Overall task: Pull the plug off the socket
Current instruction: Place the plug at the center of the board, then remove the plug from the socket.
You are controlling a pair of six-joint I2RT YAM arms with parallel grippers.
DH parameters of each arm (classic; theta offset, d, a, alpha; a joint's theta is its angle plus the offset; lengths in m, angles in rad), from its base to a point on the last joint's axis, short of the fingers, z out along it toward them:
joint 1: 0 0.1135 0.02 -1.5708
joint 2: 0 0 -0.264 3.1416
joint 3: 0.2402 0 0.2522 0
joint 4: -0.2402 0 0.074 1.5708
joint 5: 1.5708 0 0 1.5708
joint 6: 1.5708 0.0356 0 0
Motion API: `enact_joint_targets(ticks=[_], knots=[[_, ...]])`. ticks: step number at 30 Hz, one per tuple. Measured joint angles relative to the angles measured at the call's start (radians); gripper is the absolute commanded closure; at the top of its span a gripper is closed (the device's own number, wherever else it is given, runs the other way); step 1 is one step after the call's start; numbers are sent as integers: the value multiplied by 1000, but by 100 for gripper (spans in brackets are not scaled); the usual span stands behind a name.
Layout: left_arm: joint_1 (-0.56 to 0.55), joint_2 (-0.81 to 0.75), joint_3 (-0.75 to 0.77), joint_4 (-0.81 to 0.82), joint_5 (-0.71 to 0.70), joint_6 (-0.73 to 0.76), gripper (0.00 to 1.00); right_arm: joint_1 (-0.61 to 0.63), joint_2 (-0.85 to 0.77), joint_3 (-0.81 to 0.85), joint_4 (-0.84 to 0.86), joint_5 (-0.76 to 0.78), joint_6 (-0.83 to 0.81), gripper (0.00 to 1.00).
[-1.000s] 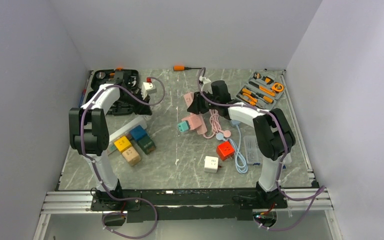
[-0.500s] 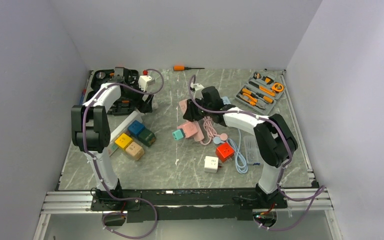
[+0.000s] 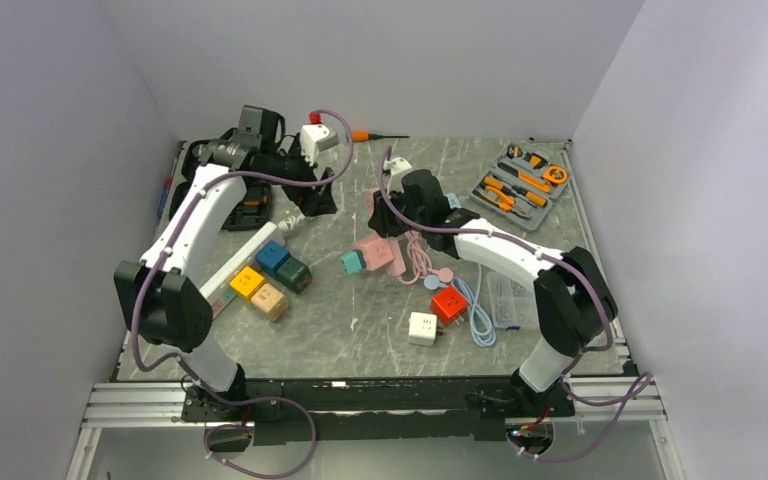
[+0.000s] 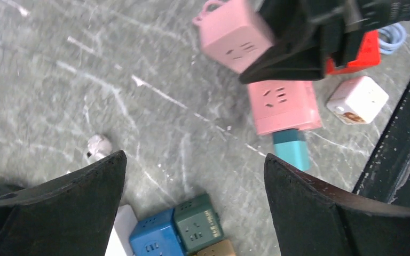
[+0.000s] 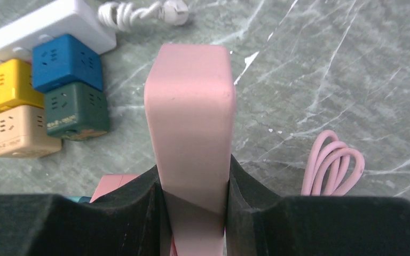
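Grey marbled table (image 3: 380,345) between pale walls fills the overhead view. The left arm is raised over the far left part, and the left gripper (image 3: 312,195) hangs above the surface with nothing in it. The right gripper (image 3: 385,215) is near the middle and is clamped on a long pink power strip. Just in front of it the pink socket (image 3: 382,252) is held up off the table, attached to the pink strip. The teal plug (image 3: 352,262) is seated in the end of the socket that faces the left arm. A red cube (image 3: 450,300) and a white cube (image 3: 422,327) lie nearer to the arm bases. A tool tray (image 3: 520,180) with orange tools is at the far right.

From the left wrist, the two dark fingers (image 4: 75,208) stand wide apart and marble and the blue and green cubes show between them. Further off, the pink socket is seen with the teal plug inserted in it. The right gripper holds the pink power strip just beside them.

From the right wrist, both pads (image 5: 139,208) press on the sides of the pink power strip, which stands upright between them. Beyond it on the left, a blue cube (image 5: 66,63), a green cube (image 5: 76,109), a yellow cube (image 5: 8,85) and a beige cube (image 5: 20,130) lie close together. They are next to a white power strip (image 5: 42,26). A pink cable (image 5: 333,162) loops on the right. Only a corner of the pink socket is seen, low on the left.
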Motion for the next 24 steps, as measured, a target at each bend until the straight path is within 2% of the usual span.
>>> enact_joint_targets(ticks=[4,8,10,14,17,18,19,21,24], knots=[[-47,-72,-2,10,-27,-42,1,7,-64,-6,3,19,-1,100],[60,-171,-110,61,106,-81,1,10,-112,-18,17,24,0,100],[74,-177,-117,50,130,-83,1,12,-130,-27,27,29,0,100],[-31,-183,-128,80,117,-100,1,39,-164,-42,37,72,-14,100],[-74,-217,-143,119,105,-144,15,67,-190,-43,38,97,-24,100],[-75,-221,-133,116,100,-153,16,72,-197,-43,38,100,-25,100],[-78,-219,-110,105,91,-156,14,77,-206,-43,39,105,-26,100],[-86,-209,-74,102,63,-158,2,80,-220,-43,40,113,-26,100],[-123,-209,-90,116,23,-166,1,80,-224,-43,40,122,-26,100]])
